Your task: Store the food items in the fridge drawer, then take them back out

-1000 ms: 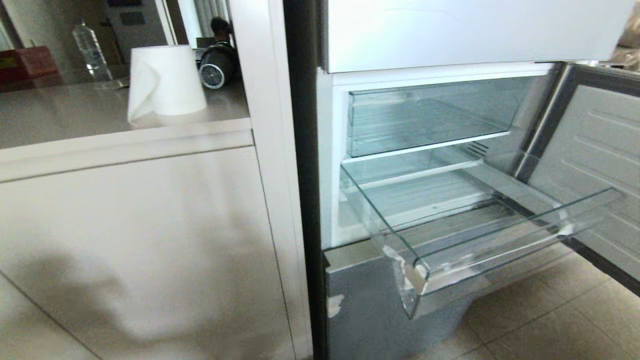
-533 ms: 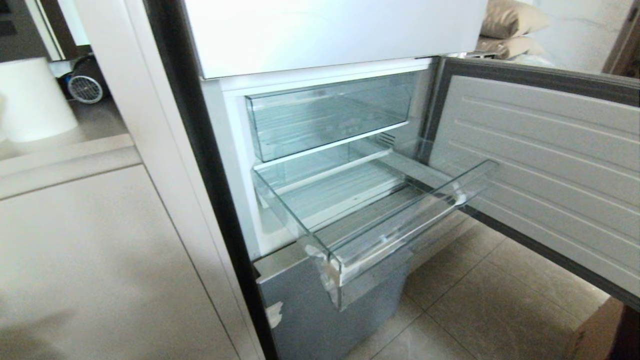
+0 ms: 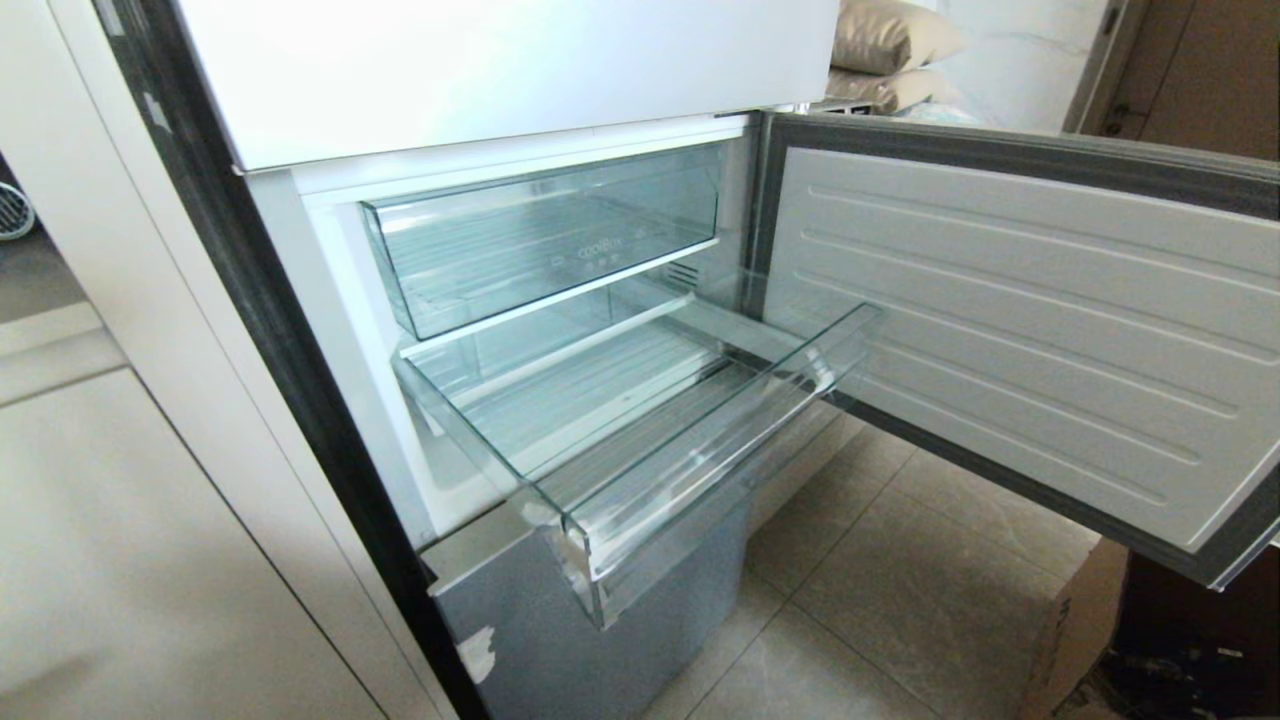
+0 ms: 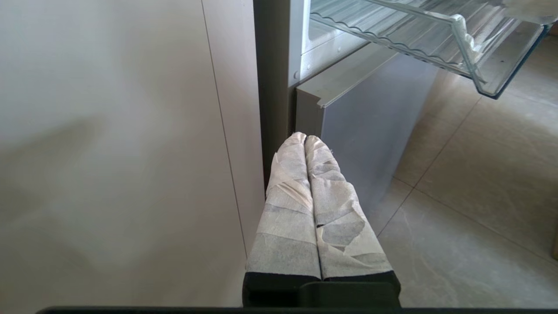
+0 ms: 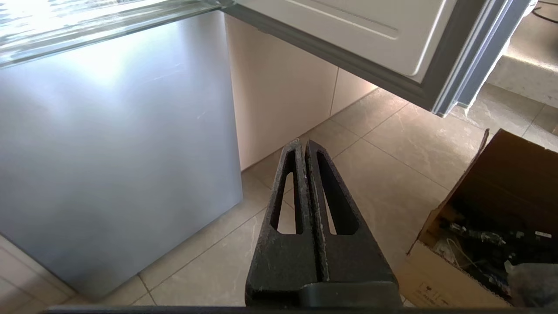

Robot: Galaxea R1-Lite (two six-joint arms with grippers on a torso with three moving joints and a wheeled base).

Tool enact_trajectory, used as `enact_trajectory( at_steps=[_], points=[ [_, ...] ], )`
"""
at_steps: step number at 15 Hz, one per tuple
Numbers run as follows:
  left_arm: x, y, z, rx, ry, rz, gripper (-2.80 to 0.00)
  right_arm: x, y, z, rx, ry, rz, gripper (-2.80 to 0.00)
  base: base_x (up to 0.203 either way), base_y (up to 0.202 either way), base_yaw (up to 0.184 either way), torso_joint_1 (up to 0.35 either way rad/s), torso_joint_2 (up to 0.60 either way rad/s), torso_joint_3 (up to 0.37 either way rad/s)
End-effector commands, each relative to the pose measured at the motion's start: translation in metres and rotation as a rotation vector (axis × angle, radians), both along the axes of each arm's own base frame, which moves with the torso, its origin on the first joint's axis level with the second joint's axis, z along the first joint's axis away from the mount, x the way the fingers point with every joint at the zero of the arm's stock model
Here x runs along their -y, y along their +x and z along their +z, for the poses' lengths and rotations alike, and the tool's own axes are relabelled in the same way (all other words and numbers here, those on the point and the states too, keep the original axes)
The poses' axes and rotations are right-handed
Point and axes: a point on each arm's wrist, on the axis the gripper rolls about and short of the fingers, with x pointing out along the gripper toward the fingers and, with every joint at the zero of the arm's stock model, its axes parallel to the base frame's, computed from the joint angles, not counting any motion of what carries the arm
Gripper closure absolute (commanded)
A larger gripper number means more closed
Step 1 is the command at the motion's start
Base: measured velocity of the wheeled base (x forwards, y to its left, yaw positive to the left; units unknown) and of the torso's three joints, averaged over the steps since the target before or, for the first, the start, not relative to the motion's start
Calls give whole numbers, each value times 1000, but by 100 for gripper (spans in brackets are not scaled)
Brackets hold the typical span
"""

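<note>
Left end effector (image 4: 305, 138) has fingers wrapped in white tape on black bases; right end effector (image 5: 304, 143) bare black, slotted fingers.

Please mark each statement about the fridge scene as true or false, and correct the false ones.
1. The fridge drawer is pulled out. True.
2. A red fruit lies in the fridge drawer. False: it holds nothing visible.
3. The fridge door stands open. True.
4. The left tool grips a bottle. False: it is shut on nothing, low beside the fridge.
5. The right tool is shut above the tiled floor. True.
6. The cardboard box sits inside the fridge. False: it stands on the floor.
</note>
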Motion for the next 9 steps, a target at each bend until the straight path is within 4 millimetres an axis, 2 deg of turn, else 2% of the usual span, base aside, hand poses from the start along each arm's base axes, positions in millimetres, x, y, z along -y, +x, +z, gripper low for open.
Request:
enact_trajectory(
  at_steps=[1, 3, 5, 7, 9],
  points=[
    [0, 0, 0, 0, 0, 0, 0, 0, 0, 0, 0, -1, 1, 0, 0, 0, 0, 0, 0, 0],
    [0, 0, 0, 0, 0, 0, 0, 0, 0, 2, 10, 2, -7, 0, 0, 0, 0, 0, 0, 0],
    [0, 0, 0, 0, 0, 0, 0, 2, 0, 17, 6, 38, -79, 0, 0, 0, 0, 0, 0, 0],
    [0, 0, 0, 0, 0, 0, 0, 3, 11, 32, -82, 119, -164, 0, 0, 0, 0, 0, 0, 0],
    [0, 0, 0, 0, 0, 0, 0, 5, 29, 43, -174, 207, -321, 0, 0, 0, 0, 0, 0, 0]
  ],
)
